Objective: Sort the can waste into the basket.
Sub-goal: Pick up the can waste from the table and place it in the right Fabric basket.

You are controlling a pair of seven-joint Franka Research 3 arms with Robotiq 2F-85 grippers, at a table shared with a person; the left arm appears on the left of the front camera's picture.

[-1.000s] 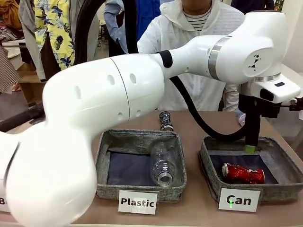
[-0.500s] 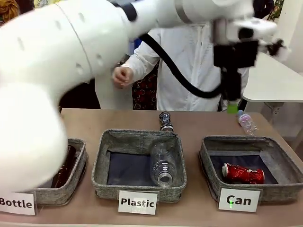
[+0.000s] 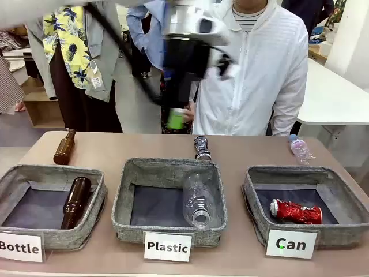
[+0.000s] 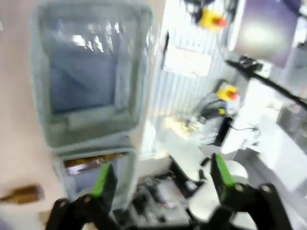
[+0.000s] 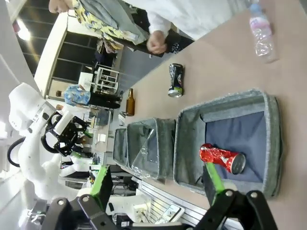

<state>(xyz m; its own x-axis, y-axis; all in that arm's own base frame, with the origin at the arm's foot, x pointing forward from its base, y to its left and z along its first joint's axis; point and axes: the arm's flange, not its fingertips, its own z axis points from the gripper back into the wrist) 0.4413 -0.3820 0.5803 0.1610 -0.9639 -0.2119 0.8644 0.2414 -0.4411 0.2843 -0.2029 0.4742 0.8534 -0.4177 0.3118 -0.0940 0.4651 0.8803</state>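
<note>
The shiny red crushed can [image 3: 296, 212] lies inside the grey basket [image 3: 249, 196] labelled "Can", at the right. The dark black-and-silver can [image 3: 202, 148] lies on the table just behind the "Plastic" basket [image 3: 122, 199]. My left gripper [image 3: 176, 118] hangs blurred above the table's far middle, left of the dark can; its wrist view shows it [image 4: 160, 177] open with nothing between the fingers. My right gripper [image 5: 156, 182] is open and holds nothing, high off to the side of the Can basket [image 5: 273, 143], looking down on the red can [image 5: 222, 158] and the dark can [image 5: 176, 79].
The Plastic basket holds a clear bottle [image 3: 199, 199]. A "Bottle" basket [image 3: 98, 202] holds a brown bottle [image 3: 75, 202]; another brown bottle [image 3: 64, 147] lies behind it. A small clear bottle [image 3: 300, 149] lies far right. A person in white [image 3: 259, 75] stands across the table.
My left arm has swung up and to the left, from over the Can basket to above the table's far middle. The red can stays in the basket.
</note>
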